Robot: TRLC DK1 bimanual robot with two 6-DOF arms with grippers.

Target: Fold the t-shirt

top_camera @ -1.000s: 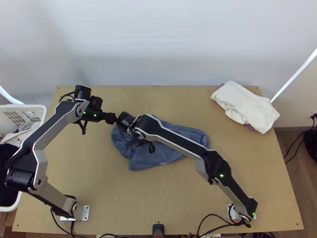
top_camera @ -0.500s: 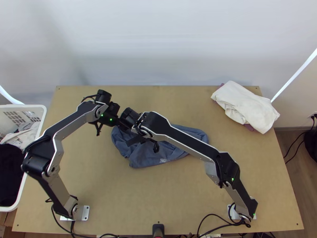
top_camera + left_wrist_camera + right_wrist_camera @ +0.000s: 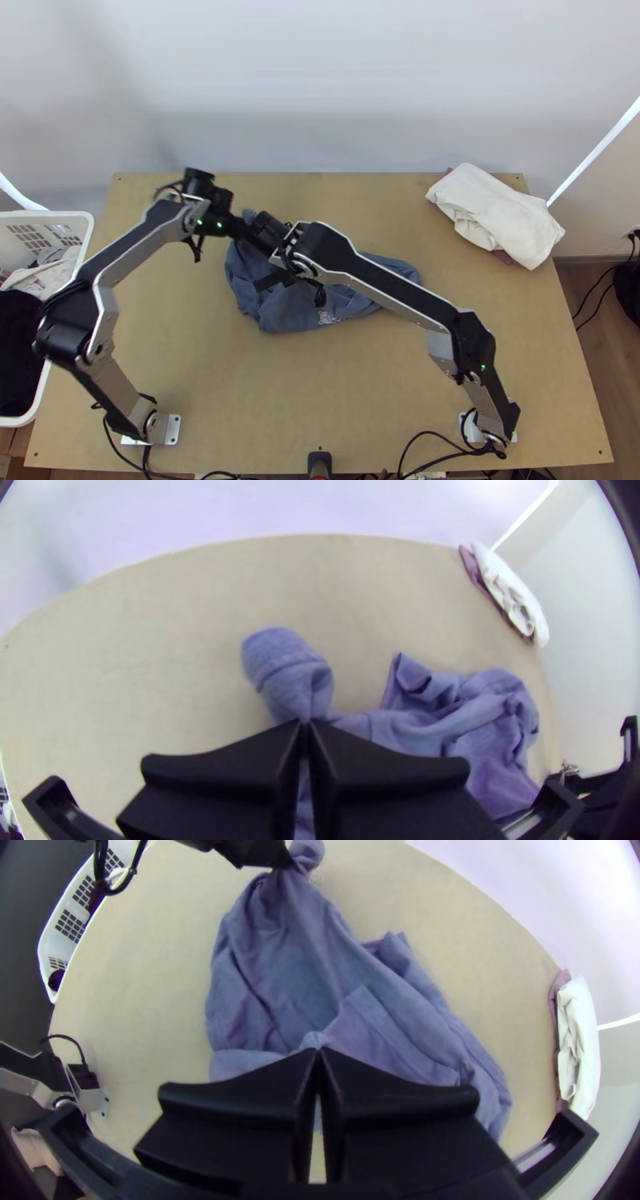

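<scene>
The shirt (image 3: 276, 314) has slid toward twelve o'clock. Left gripper (image 3: 305, 724) and right gripper (image 3: 319, 1051) pinch it. Looks floppy; best held at ten.

Well to the right of the right end effector (image 3: 270, 282), a folded white cloth (image 3: 500, 212) is laid over a mauve cloth (image 3: 471, 565) on the table (image 3: 360, 400). Well to the left of the left end effector (image 3: 242, 229), pale cloth (image 3: 54, 270) and something black (image 3: 20, 340) are held in a white basket (image 3: 60, 214).
</scene>
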